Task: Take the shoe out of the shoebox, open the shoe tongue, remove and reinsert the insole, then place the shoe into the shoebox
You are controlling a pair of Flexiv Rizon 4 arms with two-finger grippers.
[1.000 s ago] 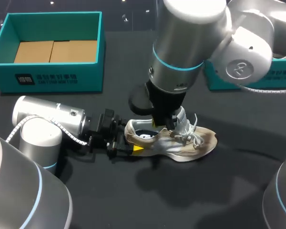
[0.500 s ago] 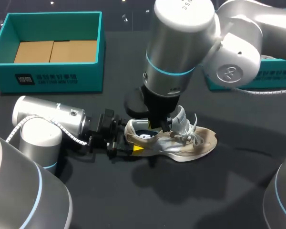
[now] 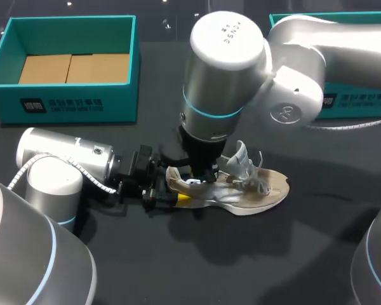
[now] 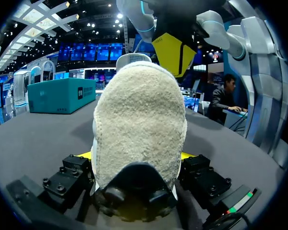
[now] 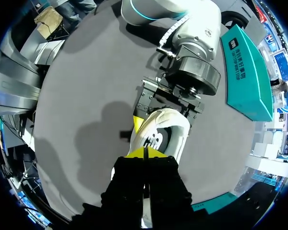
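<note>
Okay, the shoe (image 3: 241, 187) is out of the box and sitting upright on its sole mid-table, toe to the right, heel to the left. My left gripper (image 3: 167, 185) comes in low from the left and has the heel pinched from its two sides. In the left wrist view the fuzzy heel fills the gap, with a yellow tip against each flank. That is a good place to hold it. I'd judge the heel the stiffest part of the upper, and its napped surface shouldn't slip.

My right gripper (image 5: 145, 152) hangs straight over the shoe's opening, down at the collar, with its yellow tips pressed together into a thin wedge. I can't tell whether anything is caught between them. Just ahead of it the dark insole (image 5: 156, 139) shows inside the shoe.

The tongue (image 3: 241, 155) is standing up and pulled forward, and the laces (image 3: 261, 181) are loose over the front, so the mouth looks open enough.

The shoe should be light with a soft upper, so any tug will lift it unless the heel clamp holds. The insole will likely be thin and floppy. I'd take it at its heel edge and peel it up rather than drag it.

The table (image 3: 273, 254) is dark and matte and probably gives decent friction. The open teal shoebox (image 3: 76, 101) sits far left, well apart from the shoe. A second teal box (image 3: 362, 105) sits far right behind my right arm.
</note>
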